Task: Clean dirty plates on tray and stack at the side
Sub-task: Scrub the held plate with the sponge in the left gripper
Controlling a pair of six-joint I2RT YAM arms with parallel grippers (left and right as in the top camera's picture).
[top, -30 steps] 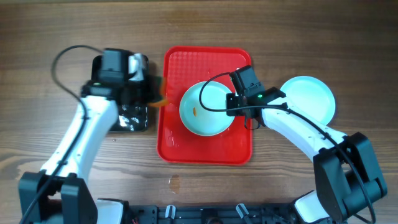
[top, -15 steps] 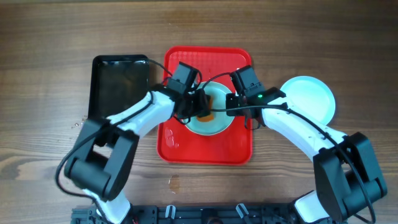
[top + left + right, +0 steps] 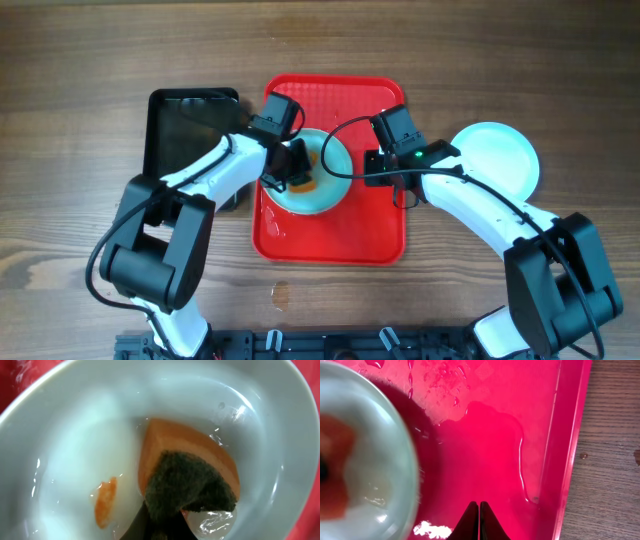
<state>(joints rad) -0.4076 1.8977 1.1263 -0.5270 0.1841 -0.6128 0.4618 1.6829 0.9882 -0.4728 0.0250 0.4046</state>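
Far left: black tray (image 3: 180, 125) on the tabletop (image 3: 80, 60). Next, the left tool (image 3: 292, 170) is closed on an orange sponge (image 3: 187, 477), whose dark scouring face rests inside the wet plate (image 3: 330, 188). An orange smear (image 3: 104, 503) lies just beside the sponge. The plate sits on the red tray (image 3: 330, 235), left of centre. The right tool (image 3: 479, 519) is closed, gripping nothing, low over a water film on the tray. Far right: second plate (image 3: 495, 160) on the tabletop, apart from the tray.
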